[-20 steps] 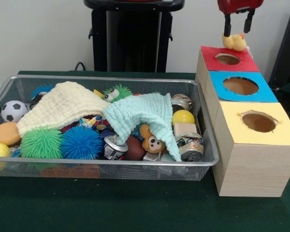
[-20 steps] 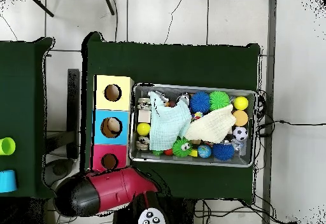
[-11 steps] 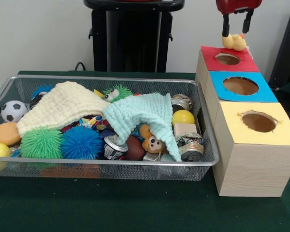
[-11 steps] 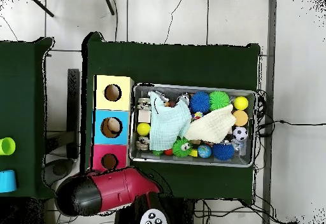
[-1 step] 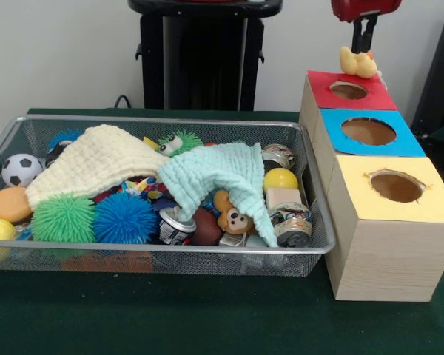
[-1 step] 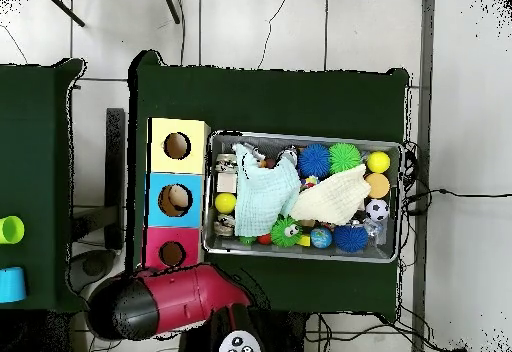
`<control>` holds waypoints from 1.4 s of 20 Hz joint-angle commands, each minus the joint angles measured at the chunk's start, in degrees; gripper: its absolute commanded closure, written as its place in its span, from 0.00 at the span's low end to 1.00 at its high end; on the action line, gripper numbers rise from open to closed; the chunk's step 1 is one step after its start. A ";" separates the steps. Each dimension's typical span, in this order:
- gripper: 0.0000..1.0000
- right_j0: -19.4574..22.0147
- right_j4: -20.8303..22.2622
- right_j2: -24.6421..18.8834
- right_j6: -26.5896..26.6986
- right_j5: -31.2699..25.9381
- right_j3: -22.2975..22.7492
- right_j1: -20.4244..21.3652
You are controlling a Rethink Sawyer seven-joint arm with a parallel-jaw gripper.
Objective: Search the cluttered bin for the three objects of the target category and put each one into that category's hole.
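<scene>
Three boxes stand right of the wire bin (image 5: 311, 248), and my gripper (image 5: 363, 49) hangs above the red box (image 5: 320, 87) at the far end, pinched narrow on a yellow plush toy (image 5: 357, 63). I judge it light, soft and squashy; gripping its upper middle suits it, over the hole (image 5: 348, 90).

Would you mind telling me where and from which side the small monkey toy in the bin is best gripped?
Grip the monkey toy across its rounded head, coming straight down from above. Its head faces up and is uncovered, while the mint cloth drapes just behind it and cans and a brown ball crowd its sides, so a side approach looks blocked.
</scene>
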State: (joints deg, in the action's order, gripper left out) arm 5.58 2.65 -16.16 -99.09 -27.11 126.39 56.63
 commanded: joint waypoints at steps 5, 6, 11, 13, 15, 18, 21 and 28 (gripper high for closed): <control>1.00 0.41 -1.73 1.35 -9.72 1.65 -0.51 -0.58; 1.00 0.37 -1.37 1.47 -9.63 2.23 -0.79 -1.29; 1.00 0.81 -0.11 1.51 -8.58 4.47 -2.03 -4.35; 1.00 0.83 0.60 1.83 -8.34 5.73 -2.49 -5.55; 1.00 1.06 1.60 2.00 -7.86 8.31 -3.29 -8.06; 1.00 2.14 2.41 1.39 -6.44 11.09 -3.94 -11.34; 1.00 2.05 1.89 1.46 -6.28 9.02 -2.83 -8.44; 1.00 2.07 1.32 1.28 -5.86 6.80 -2.05 -5.78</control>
State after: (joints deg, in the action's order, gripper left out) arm 6.26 2.65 -14.84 -99.09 -21.37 126.32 51.48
